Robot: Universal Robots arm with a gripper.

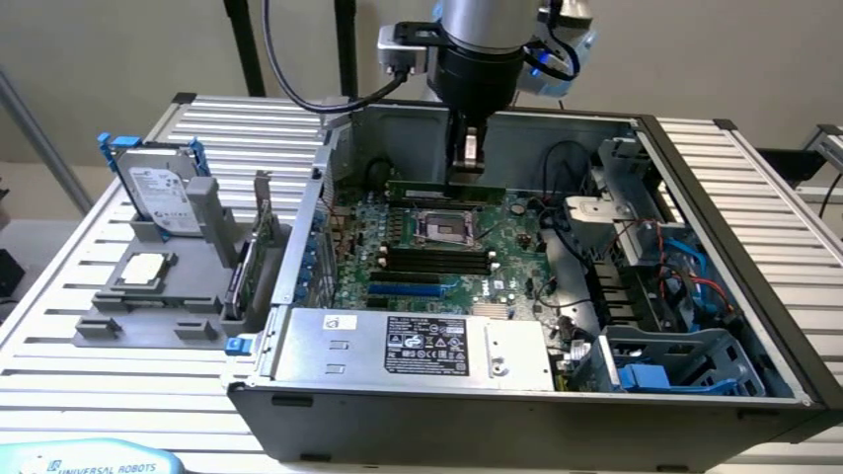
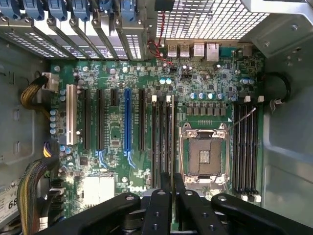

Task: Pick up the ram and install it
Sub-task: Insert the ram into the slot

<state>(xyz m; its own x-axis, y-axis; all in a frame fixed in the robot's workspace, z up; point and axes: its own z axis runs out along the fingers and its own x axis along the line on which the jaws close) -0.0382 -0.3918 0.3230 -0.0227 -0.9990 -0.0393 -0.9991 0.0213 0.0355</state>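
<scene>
Gripping: gripper hangs inside the open case, its black fingers drawn narrow and pinched on the top edge of the ram.
Ram: long thin green stick held level and on edge, just beyond the CPU socket in the exterior view; whether it touches a slot cannot be told.
Motherboard: green, densely studded with small parts, one blue slot among long black ones.
Socket: square metal frame, dark centre.
Memory slots: black parallel rails with white end clips beside the socket, all bare.
Power supply: grey sheet-metal box with a black label, near edge of the case.
Hard drive: silver, blue rails, upright in a grey holder at the exterior view's left.
Table: ribbed aluminium slats.
</scene>
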